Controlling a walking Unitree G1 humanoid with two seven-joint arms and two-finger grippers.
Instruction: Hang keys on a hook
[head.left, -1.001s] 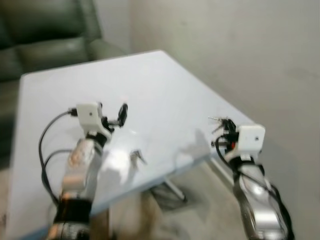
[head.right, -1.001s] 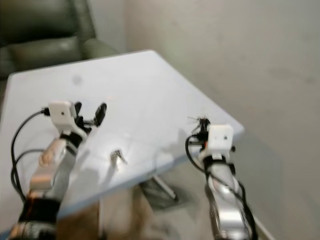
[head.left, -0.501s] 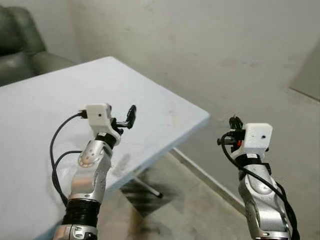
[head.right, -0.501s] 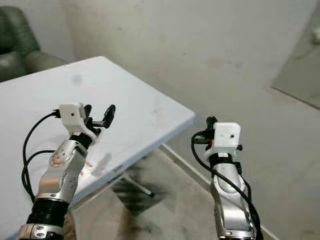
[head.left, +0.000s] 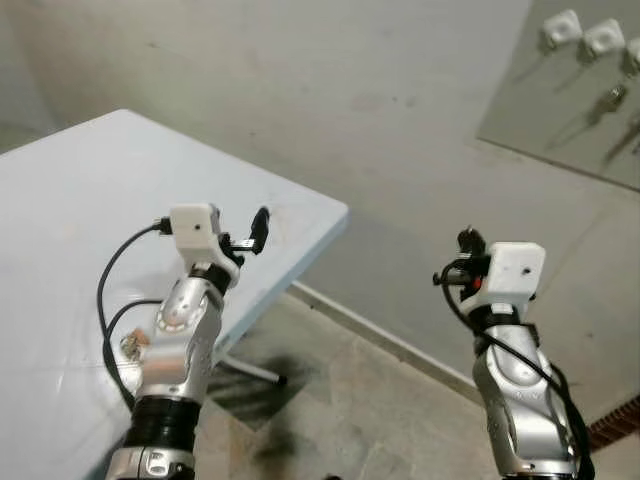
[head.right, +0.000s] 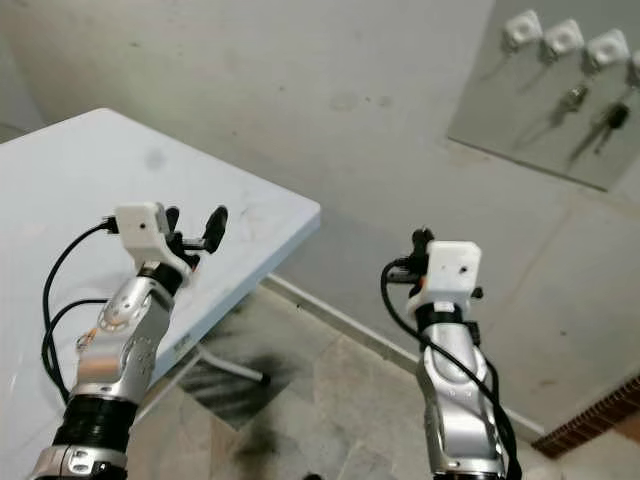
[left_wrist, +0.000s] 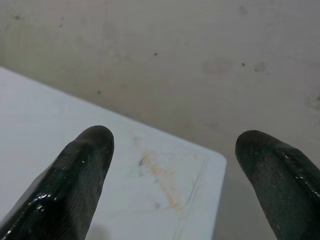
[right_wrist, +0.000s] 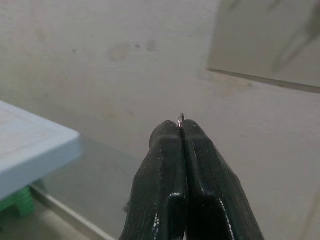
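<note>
As the camera has swung away from the sofa and across the table (head.left: 60, 200) over the last second, a grey board (head.right: 540, 110) with white hooks (head.right: 563, 38) has come into view high on the wall, which I take to mean the robot has turned toward where the keys belong. On the left, the left gripper (head.left: 250, 238) is held up with its fingers (left_wrist: 80, 175) spread apart and nothing between them; the table corner lies just beyond their tips. On the right, the right gripper (right_wrist: 181, 131) is pressed closed on a thin sliver of metal (right_wrist: 180, 118) peeping out at the fingertips, probably the keys or their ring. The board sits well beyond and above those fingertips, with two sets of keys (head.right: 592, 110) already hanging, so the approach and lift remain.
</note>
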